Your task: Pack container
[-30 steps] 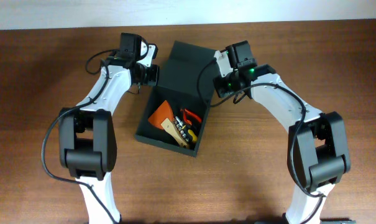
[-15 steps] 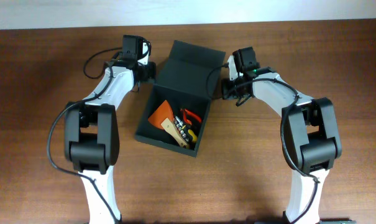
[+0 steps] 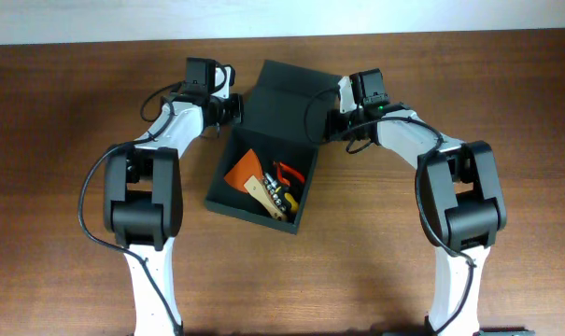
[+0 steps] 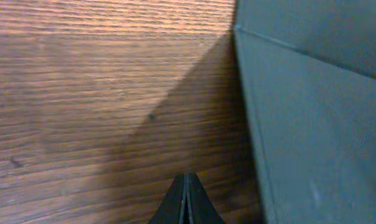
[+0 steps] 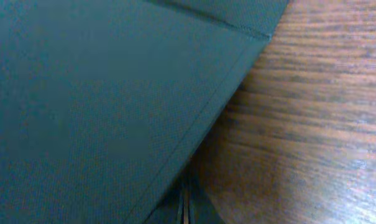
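Overhead view: a brown wood-grain table (image 3: 67, 149) carries all items. The container (image 3: 250, 216), a dark green matte box, lies near the table's centre, turned askew to the table edges. Its flap lid (image 3: 284, 98) is folded back at the far end, leaving the compartment open from above.

The left arm (image 3: 170, 126) and right arm (image 3: 408, 140), both white with black joints, reach in from either side toward the lid end. The left pincer (image 3: 233, 107) sits just beside the lid's left edge. The right pincer (image 3: 331, 126) sits at the lid's right edge.

Contents, seen from overhead only:
- an orange triangular piece (image 3: 245, 170) against the compartment's left half;
- a pale tan tool (image 3: 261, 193) lying diagonally beside it;
- red-handled pliers (image 3: 287, 174) toward the right wall;
- small dark and yellow parts at the near right corner, too small to identify.

The left wrist view adds what the overhead cannot. The left pincer is clenched, its tips meeting in a single point with nothing between them. They stand over bare table in the box's shadow, near the container's outer wall but apart from it.

The right wrist view shows the right pincer likewise clenched and grasping nothing, its tips meeting in a thin seam at the lower edge of the picture. The container's green surface overlaps them there. Whether the tips touch the box cannot be told. Neither wrist view shows the compartment or its contents.
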Tool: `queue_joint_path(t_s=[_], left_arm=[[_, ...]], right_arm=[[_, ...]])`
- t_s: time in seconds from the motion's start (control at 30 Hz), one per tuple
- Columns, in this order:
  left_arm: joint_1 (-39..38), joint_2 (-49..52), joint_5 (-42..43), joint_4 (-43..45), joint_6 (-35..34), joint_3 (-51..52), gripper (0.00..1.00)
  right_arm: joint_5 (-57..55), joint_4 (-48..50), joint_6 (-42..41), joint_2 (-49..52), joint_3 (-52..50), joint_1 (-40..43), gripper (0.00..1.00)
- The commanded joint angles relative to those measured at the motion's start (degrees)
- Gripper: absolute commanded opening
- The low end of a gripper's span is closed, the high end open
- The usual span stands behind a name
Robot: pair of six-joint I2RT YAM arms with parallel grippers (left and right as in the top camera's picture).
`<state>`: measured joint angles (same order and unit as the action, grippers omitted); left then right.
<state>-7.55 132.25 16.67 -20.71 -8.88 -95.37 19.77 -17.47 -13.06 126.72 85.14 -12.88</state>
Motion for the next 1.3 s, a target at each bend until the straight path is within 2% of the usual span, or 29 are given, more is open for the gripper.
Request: queue_joint_path(t_s=[0.0,0.23,0.53,0.7,0.8,0.97,1.13,1.27], left_arm=[[-0.22,2.01,6.47,-0.2,-0.96,-1.88,0.02],[2.27,1.99,8.92,-3.52,-0.9,-7.58,0.01],[3.13,1.99,17.03,-3.52,-0.92,-11.63,0.02],[3.32,1.99,16.85,-4.04,-0.9,-11.67,0.02],[4.0,1.99,13.75,-5.31,-0.94,-11.67,0.02],[5.4,2.01,8.22,-9.7,-3.21,-11.65,0.02],[5.42,2.12,7.43,-11.34,-7.69,-11.58,0.02],[5.42,2.89,6.05,-11.56,-10.73,-11.58,0.02]], right_arm=[[2.75,1.05,2.82,1.79,0.17,-0.96,0.04],[2.51,2.82,9.88,-2.49,0.44,-0.96,0.04],[2.6,4.9,9.9,-6.64,0.55,-1.03,0.04],[2.67,4.9,11.45,-8.63,0.59,-1.25,0.04],[2.49,4.09,11.3,-8.9,0.59,-1.25,0.04],[-2.67,-1.73,4.74,-8.7,0.57,-1.22,0.04],[-3.8,-3.72,-5.05,-8.04,0.04,-1.25,0.04],[-3.91,-3.78,-8.72,-7.26,-0.85,-1.25,0.04]])
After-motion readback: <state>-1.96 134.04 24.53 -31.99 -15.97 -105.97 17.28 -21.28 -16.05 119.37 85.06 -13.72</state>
